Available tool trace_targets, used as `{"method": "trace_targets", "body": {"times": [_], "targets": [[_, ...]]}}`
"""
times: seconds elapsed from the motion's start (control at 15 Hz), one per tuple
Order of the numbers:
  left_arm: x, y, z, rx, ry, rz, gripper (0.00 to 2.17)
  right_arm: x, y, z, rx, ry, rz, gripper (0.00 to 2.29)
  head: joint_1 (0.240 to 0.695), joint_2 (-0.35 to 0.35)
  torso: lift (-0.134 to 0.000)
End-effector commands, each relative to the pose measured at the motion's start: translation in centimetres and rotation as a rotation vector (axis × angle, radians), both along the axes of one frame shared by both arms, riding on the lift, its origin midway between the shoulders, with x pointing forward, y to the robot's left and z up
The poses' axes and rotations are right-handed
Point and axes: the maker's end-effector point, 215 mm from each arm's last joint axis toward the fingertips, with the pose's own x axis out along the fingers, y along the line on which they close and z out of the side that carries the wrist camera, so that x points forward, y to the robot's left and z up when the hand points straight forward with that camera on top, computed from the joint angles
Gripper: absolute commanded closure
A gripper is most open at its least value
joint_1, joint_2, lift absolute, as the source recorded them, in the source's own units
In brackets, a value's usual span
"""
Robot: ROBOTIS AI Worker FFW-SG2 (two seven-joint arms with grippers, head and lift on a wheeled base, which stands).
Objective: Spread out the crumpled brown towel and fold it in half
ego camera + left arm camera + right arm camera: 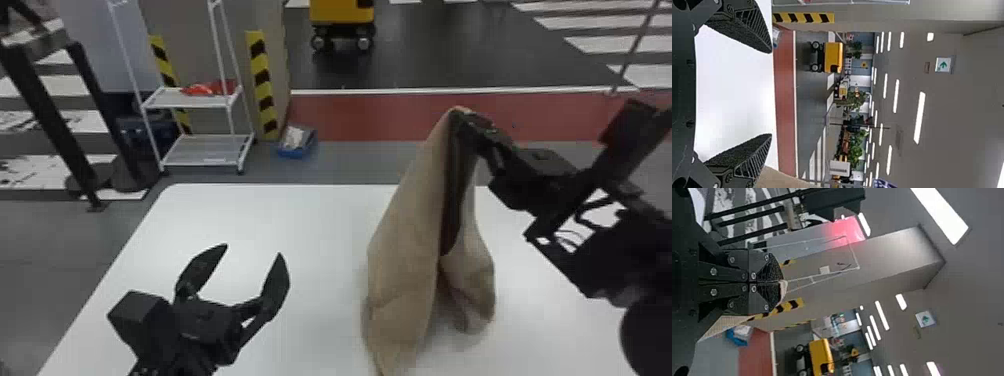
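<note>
Above white table [300, 215], brown towel [410, 260] hung down from right gripper [462, 117], whose fingers were together, clamped on towel's top end. Lower part of towel was over table's right half. Right arm [540, 175] was raised high, stretched from table's right side toward far edge. Left gripper [253, 250] was over table's left part, fingers wide apart. Towel looked tall and narrow, with long deep fold, dark inside, and rounded loose part toward table's right side.
</note>
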Motion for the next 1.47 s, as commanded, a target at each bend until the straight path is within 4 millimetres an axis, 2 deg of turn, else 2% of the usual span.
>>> {"method": "trace_targets", "body": {"times": [0.0, 0.07, 0.13, 0.2, 0.33, 0.4, 0.53, 0.6, 0.67, 0.73, 0.8, 1.07, 1.13, 1.27, 1.33, 1.4], "targets": [[-0.2, -0.1, -0.1, 0.002, 0.001, -0.001, 0.14, 2.6, 0.4, -6.3, -0.027, 0.094, -0.008, 1.96, 0.616, 0.074, -0.123], [-0.2, 0.0, -0.2, 0.004, 0.005, -0.001, 0.14, 3.4, 0.7, -7.5, -0.023, 0.098, -0.01, 1.96, 0.642, 0.074, -0.123], [-0.2, 0.0, -0.3, 0.004, 0.007, -0.003, 0.14, 3.7, 1.1, -7.7, -0.017, 0.086, -0.009, 1.96, 0.65, 0.075, -0.123], [-0.2, -0.1, -0.5, 0.005, 0.009, -0.009, 0.14, 3.8, 1.5, -7.4, -0.009, 0.071, -0.008, 1.96, 0.657, 0.077, -0.123], [-0.3, -0.2, -0.8, 0.011, 0.014, -0.015, 0.14, 3.8, 2.1, -5.7, 0.016, 0.021, 0.0, 1.95, 0.662, 0.081, -0.123], [-0.3, -0.3, -0.9, 0.012, 0.018, -0.021, 0.14, 4.3, 2.8, -5.7, 0.017, 0.021, 0.007, 1.9, 0.661, 0.084, -0.123], [-0.4, -0.5, -1.0, 0.012, 0.02, -0.03, 0.14, 6.6, 4.4, -7.2, -0.01, 0.016, 0.013, 1.72, 0.653, 0.093, -0.123], [-0.4, -0.6, -1.0, 0.011, 0.019, -0.032, 0.14, 7.8, 3.9, -7.3, 0.003, -0.03, -0.022, 1.27, 0.651, 0.098, -0.123], [-0.4, -0.6, -1.0, 0.014, 0.019, -0.038, 0.14, 8.4, 3.2, -7.5, 0.018, -0.069, -0.052, 0.7, 0.65, 0.102, -0.123], [-0.5, -0.6, -1.1, 0.018, 0.021, -0.041, 0.14, 9.1, 2.4, -9.1, 0.022, -0.05, -0.069, 0.11, 0.649, 0.103, -0.123], [-0.6, -0.4, -1.5, 0.02, 0.03, -0.04, 0.14, 9.8, 2.1, -11.1, 0.002, 0.0, -0.072, 0.0, 0.647, 0.1, -0.123], [-0.8, -1.0, -1.6, 0.021, 0.036, -0.075, 0.14, 9.2, -0.9, -21.5, -0.1, 0.331, -0.063, 0.05, 0.68, 0.075, -0.123], [-0.8, -1.2, -1.6, 0.021, 0.037, -0.081, 0.14, 8.8, -2.2, -22.9, -0.123, 0.379, -0.075, 0.05, 0.692, 0.07, -0.123], [-0.8, -1.3, -1.7, 0.022, 0.044, -0.083, 0.14, 7.1, -5.5, -22.6, -0.097, 0.408, -0.1, 0.08, 0.695, 0.043, -0.123], [-0.9, -1.4, -1.8, 0.021, 0.046, -0.084, 0.14, 5.9, -6.7, -21.8, -0.079, 0.388, -0.112, 0.09, 0.695, 0.031, -0.123], [-1.3, -1.5, -1.9, 0.021, 0.055, -0.086, 0.14, 4.3, -8.0, -19.7, -0.06, 0.351, -0.114, 0.11, 0.695, 0.02, -0.123]]}}
